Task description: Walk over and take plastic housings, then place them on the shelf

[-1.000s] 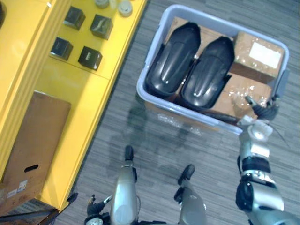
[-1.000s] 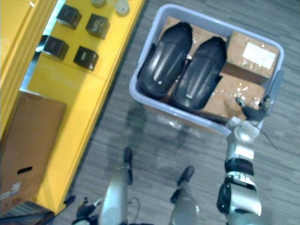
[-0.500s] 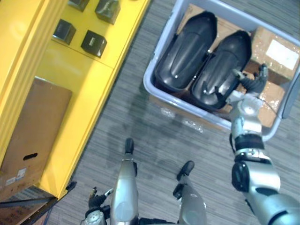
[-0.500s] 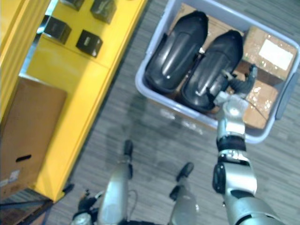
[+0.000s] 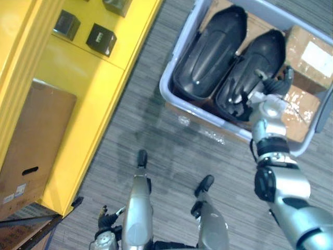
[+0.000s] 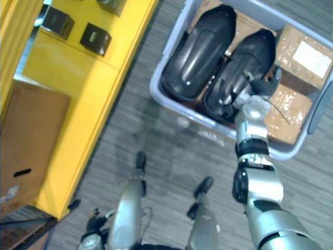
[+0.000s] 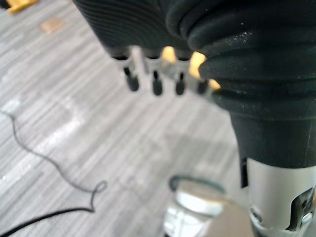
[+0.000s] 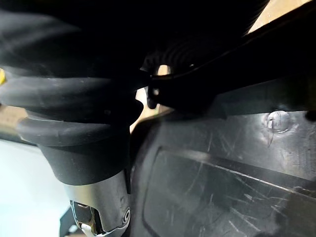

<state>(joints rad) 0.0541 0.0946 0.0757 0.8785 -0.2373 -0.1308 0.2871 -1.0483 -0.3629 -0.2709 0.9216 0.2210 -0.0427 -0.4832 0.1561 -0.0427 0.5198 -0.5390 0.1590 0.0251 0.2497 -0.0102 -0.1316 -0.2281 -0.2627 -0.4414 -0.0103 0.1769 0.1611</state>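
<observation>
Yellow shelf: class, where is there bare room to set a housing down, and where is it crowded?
Bare yellow shelf lies between the small black boxes and the cardboard box. The bin is crowded: two black housings side by side, parcels beside them, the right hand at one housing.

Housings (image 5: 210,54): glossy black plastic, smooth, with fine scratches close up. Bin (image 5: 167,86): pale smooth plastic with a slight sheen. Boxes (image 5: 311,54) in the bin: matt brown cardboard under shiny clear tape. Shelf (image 5: 83,88): smooth yellow painted finish. Carton (image 5: 31,135): matt cardboard. Floor (image 5: 156,135): grey ribbed carpet, matt.
</observation>
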